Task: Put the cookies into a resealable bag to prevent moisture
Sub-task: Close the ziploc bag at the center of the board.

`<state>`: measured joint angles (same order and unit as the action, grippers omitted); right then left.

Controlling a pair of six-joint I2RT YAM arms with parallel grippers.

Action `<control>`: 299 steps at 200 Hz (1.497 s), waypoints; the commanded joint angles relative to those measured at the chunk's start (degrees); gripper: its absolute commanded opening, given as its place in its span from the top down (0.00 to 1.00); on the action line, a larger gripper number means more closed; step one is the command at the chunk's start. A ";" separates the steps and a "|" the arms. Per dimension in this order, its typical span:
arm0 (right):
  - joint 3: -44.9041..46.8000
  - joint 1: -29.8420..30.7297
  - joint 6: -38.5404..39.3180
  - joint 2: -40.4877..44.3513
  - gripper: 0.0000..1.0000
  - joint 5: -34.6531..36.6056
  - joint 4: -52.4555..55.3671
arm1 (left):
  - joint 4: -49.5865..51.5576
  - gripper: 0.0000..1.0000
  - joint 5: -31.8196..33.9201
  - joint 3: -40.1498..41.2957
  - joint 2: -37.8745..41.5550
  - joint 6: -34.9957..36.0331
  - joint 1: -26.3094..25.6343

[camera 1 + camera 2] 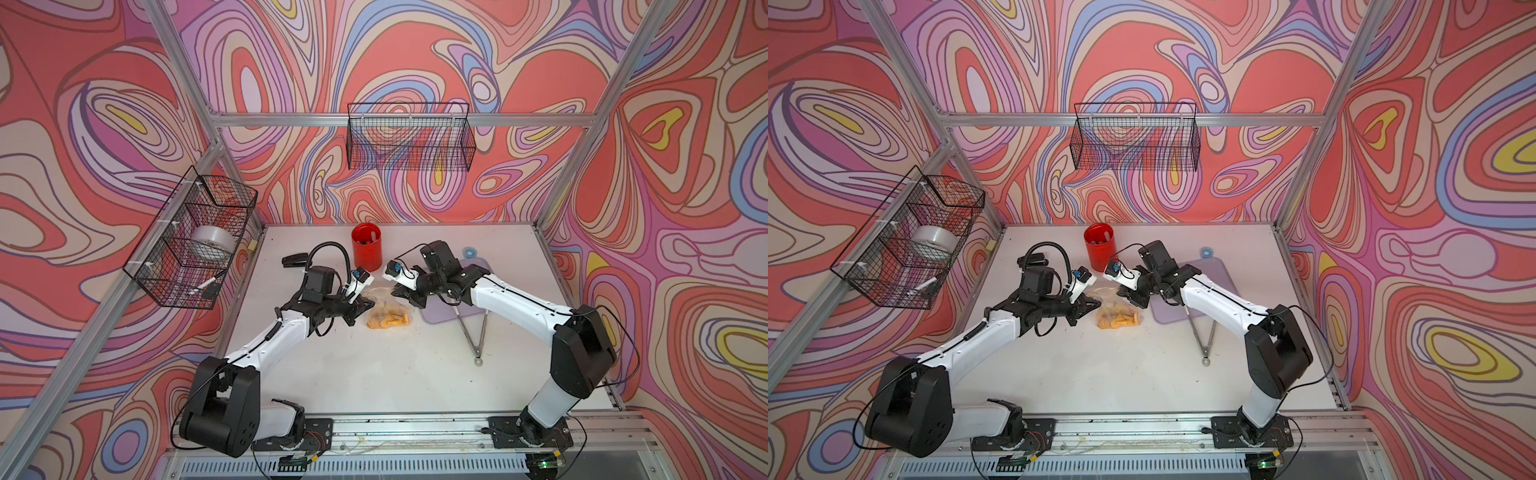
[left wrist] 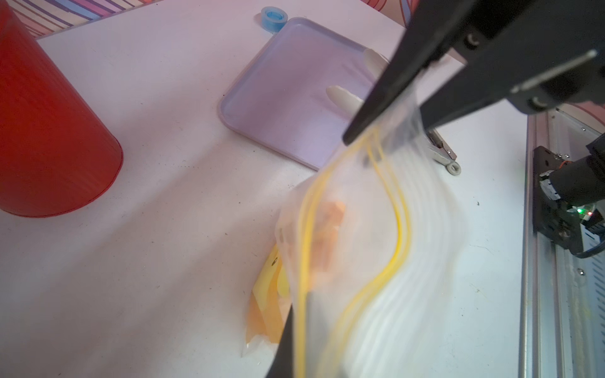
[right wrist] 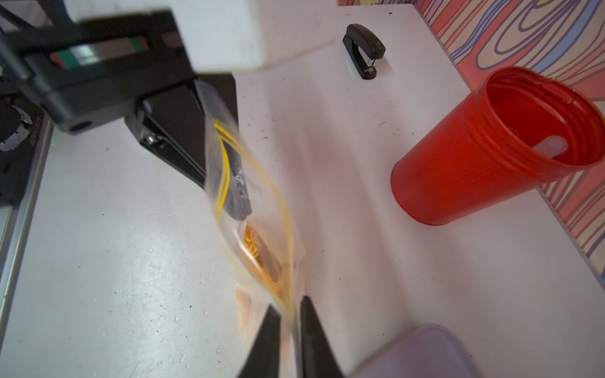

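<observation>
A clear resealable bag (image 1: 386, 307) lies in the middle of the worktop (image 1: 374, 374), with the cookies (image 1: 388, 321) in an orange-yellow heap inside its lower part. The left pincer (image 1: 365, 307) is clamped on the bag's yellow-lined zip edge at one side. The right pincer (image 1: 409, 302) is at the opposite side, its jaws slightly apart with the film between them. Behind the bag stands an upright red cup (image 1: 366, 249). The right wrist view shows a pale stick (image 3: 551, 145) inside it, which the top views leave unclear. Beside the bag, a lilac tray (image 1: 434, 322) carries the white tips of metal tongs (image 1: 478, 332), seen plainly only in the left wrist view. A wall-mounted wire basket (image 1: 166, 284) holds a tape roll (image 1: 212, 245), visible only in both top views.
</observation>
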<state>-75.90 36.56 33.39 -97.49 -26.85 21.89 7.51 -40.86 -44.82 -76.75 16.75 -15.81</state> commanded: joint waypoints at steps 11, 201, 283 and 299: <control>-1.71 0.06 -1.92 -1.64 1.00 -4.54 -3.58 | 3.14 1.00 -2.48 -2.42 -0.98 2.38 -0.17; -1.71 0.36 -2.67 -2.31 0.53 3.69 -4.47 | 4.53 1.00 -4.53 -4.30 -2.17 3.84 0.15; -0.70 -1.99 2.56 1.38 0.92 8.81 7.38 | 3.19 1.00 -4.23 -3.79 -2.36 3.49 0.37; -0.83 -3.13 2.89 2.07 1.00 6.64 8.31 | 2.33 1.00 -4.40 -3.45 -1.94 2.94 0.44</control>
<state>-77.36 35.11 35.14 -97.56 -19.53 26.65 12.05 -43.70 -47.92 -78.96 19.86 -15.75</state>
